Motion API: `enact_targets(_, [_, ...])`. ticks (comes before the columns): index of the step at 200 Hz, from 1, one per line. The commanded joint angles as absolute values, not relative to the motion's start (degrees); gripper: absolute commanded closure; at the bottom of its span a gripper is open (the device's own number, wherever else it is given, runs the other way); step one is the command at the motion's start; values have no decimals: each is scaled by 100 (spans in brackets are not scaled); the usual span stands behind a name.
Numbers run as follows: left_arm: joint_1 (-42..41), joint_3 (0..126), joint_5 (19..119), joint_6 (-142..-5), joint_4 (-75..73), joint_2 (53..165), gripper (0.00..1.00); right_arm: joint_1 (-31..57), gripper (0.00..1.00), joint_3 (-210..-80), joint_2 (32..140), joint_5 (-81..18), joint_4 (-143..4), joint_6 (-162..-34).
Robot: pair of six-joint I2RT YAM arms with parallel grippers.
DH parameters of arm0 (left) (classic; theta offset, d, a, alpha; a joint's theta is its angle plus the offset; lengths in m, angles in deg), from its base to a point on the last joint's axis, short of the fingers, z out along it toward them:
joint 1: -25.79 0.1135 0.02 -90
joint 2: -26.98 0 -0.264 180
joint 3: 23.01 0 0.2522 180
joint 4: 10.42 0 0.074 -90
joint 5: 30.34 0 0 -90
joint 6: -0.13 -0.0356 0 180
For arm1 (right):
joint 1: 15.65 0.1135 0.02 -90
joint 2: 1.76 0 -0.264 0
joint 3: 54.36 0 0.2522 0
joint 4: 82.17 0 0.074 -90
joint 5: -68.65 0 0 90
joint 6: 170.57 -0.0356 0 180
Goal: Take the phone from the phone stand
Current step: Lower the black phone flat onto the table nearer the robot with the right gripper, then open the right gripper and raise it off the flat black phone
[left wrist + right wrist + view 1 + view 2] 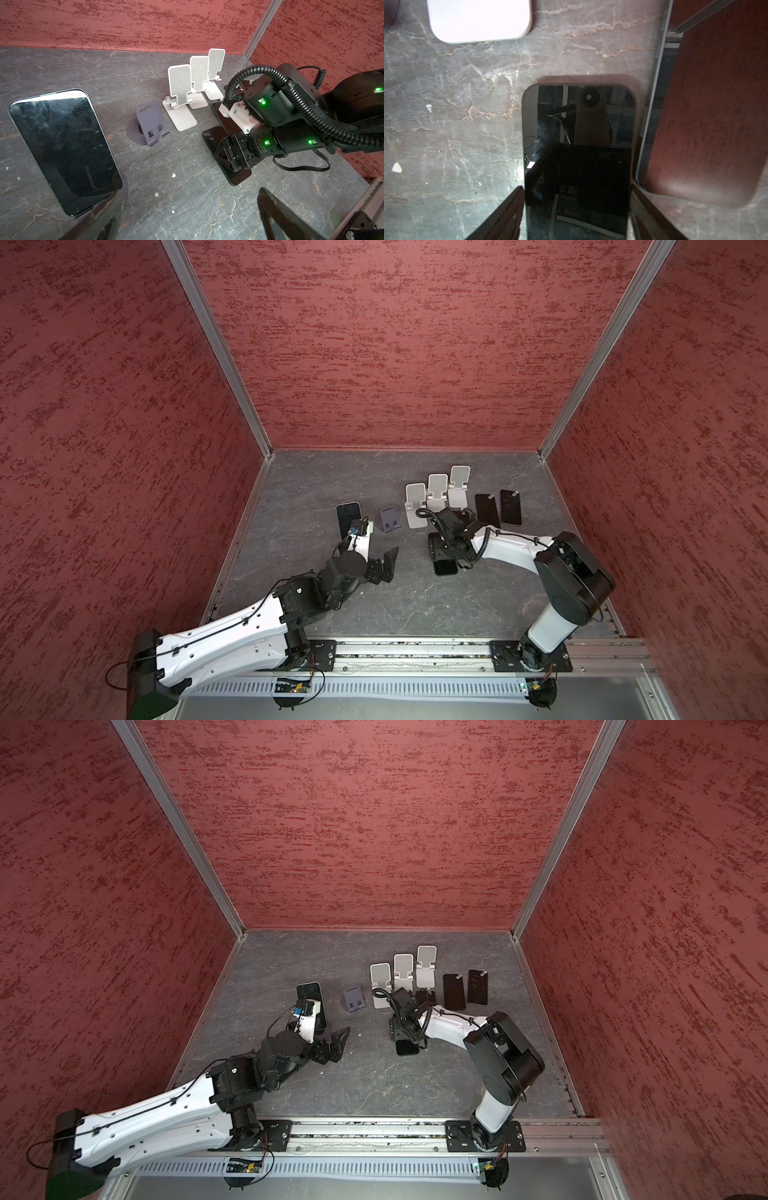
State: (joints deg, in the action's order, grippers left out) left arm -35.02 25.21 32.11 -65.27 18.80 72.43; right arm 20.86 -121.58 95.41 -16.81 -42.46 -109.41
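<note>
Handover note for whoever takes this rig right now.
Left gripper: open, empty, hovering by the propped phone, which looks still on its stand.
Right gripper: jaws straddle a flat phone; grip unclear.
Done: three white stands and the purple stand are empty; three other phones lie flat.
Left: lift the propped phone off.

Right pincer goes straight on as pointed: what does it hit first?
The flat phone directly below. The right pincer straddles its sides, so the fingertips might reach the table first. Depth unclear.
</note>
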Motion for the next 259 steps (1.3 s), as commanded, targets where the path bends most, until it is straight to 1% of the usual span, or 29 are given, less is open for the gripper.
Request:
enact_targets(1, [-3520, 2447, 3092, -6631, 1775, 7172, 1, 2100, 23, -12103, 9868, -1700, -3994, -11116])
enact_targets(39, [-3511, 2432, 3092, -6636, 1780, 7172, 0, 2117, 23, -12139, 9975, -1722, -4011, -11116])
enact_targets(105, [-3503, 2447, 3057, -6640, 1821, 7172, 0, 2117, 19, -12176, 10078, -1792, -4086, -11107])
enact_targets(195, [-3485, 2605, 2904, -6544, 2109, 7207, 1, 2117, 11, -12485, 10016, -2030, -4143, -10968])
enact_targets(259, [-3467, 2715, 2776, -6470, 2258, 7276, 1, 2117, 5, -12616, 9749, -2086, -4278, -10797])
